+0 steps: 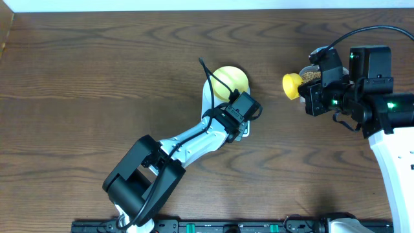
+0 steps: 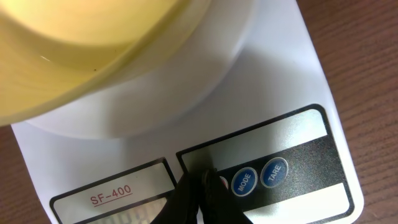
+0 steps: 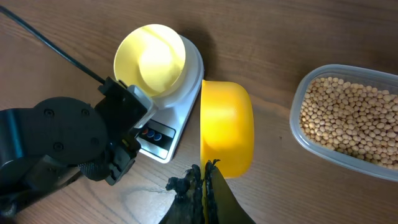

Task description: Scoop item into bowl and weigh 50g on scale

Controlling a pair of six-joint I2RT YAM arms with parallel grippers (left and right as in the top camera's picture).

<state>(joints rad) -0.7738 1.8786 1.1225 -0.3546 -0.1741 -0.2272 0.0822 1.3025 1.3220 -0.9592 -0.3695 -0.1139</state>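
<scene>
Scale point(image 2: 298, 74) sits mid-table on the dark wood table point(image 1: 97, 77). Left arm point(image 1: 194, 139) hangs right over its front, so the display's blocked from overhead. Left gripper point(image 2: 202, 186) has its fingers together, tip on the red button. Clear tub point(image 3: 297, 121) sits well off to the right. Pale-yellow bowl point(image 3: 150, 59) is on the platform, looks empty. Right gripper point(image 3: 204, 180) is clamped on the yellow scoop point(image 3: 227, 127), tipped sideways between scale and tub. Beans point(image 3: 348, 112) are all in the tub.

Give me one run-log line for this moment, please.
left hand: shut, tips at scale red button | bowl: on scale, empty | right hand: shut on scoop | beans: in tub
</scene>
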